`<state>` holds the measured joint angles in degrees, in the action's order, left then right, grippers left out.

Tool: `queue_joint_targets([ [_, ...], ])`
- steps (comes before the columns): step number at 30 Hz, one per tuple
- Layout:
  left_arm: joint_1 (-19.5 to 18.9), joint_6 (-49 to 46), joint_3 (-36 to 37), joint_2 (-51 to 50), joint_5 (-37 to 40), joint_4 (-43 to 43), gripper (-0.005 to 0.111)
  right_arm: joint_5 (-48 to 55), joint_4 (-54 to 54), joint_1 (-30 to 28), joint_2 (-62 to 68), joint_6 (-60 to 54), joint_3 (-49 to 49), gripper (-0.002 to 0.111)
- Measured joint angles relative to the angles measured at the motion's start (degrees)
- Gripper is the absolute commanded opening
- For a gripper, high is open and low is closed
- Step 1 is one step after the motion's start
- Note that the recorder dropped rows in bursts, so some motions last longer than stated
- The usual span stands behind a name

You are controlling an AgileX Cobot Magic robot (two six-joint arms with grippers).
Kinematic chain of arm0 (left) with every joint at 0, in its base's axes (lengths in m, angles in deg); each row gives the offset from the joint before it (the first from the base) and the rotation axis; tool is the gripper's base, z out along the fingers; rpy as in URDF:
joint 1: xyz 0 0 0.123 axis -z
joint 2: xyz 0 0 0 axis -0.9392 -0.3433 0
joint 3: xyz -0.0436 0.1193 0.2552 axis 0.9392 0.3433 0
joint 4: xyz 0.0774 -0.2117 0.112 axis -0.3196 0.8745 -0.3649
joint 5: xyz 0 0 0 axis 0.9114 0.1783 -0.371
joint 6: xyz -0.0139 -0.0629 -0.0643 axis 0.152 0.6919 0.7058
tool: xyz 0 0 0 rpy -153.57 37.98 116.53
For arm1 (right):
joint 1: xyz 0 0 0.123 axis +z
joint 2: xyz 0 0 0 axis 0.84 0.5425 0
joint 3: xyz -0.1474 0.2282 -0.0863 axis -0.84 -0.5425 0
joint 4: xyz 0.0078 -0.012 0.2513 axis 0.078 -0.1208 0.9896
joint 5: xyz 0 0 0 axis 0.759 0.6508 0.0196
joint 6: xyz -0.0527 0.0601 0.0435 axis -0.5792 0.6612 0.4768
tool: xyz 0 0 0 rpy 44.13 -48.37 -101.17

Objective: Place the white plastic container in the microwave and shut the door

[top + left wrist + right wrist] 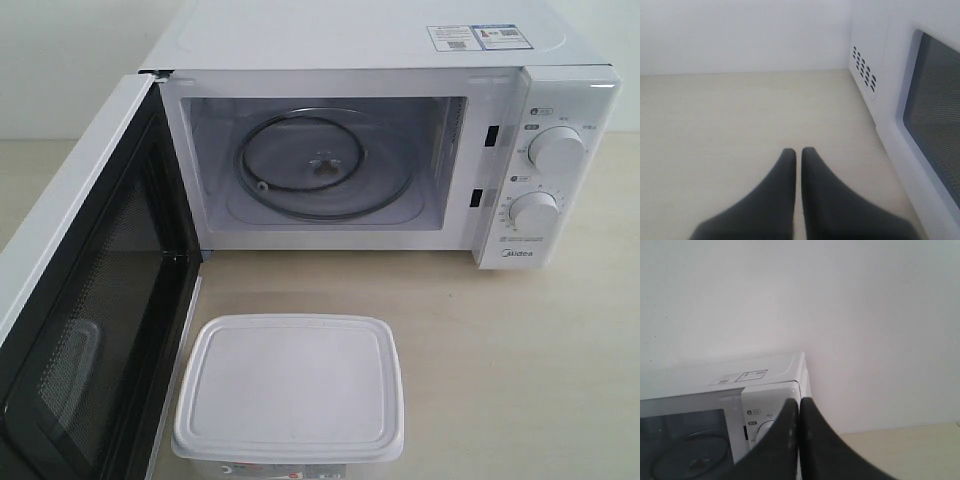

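Observation:
The white plastic container (pixel 290 388) with its flat lid sits on the table in front of the microwave (pixel 400 160), whose cavity and glass turntable (pixel 320 165) are exposed. The door (pixel 80 300) stands swung wide open at the left. Neither gripper shows in the exterior view. My left gripper (pixel 798 152) is shut and empty, hovering over bare table beside the door's (pixel 935 130) outer face. The right gripper (pixel 799 402) is shut with nothing in it, held up in front of the microwave's (pixel 765 385) knob panel. The container is out of both wrist views.
A pale wooden table (pixel 500 360) carries everything, and a white wall (pixel 865 315) rises behind. The open door juts out toward the front left beside the container. Vent holes (pixel 864 72) mark the microwave's side.

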<state>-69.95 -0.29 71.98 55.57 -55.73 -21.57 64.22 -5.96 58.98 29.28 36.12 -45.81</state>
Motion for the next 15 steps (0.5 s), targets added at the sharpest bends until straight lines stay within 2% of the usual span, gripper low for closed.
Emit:
queue_joint_targets([
  [7,0.0,0.0,0.0,0.0,0.0,0.0,0.004,-5.3,-1.4,0.0,8.7,0.1,0.0,0.0],
  [12,0.0,0.0,0.0,0.0,0.0,0.0,0.004,-17.4,-4.9,0.0,19.3,2.1,-1.0,0.0],
  [15,0.0,0.0,0.0,0.0,0.0,0.0,0.004,-20.8,-7.3,0.0,26.1,4.1,-1.0,0.0],
])
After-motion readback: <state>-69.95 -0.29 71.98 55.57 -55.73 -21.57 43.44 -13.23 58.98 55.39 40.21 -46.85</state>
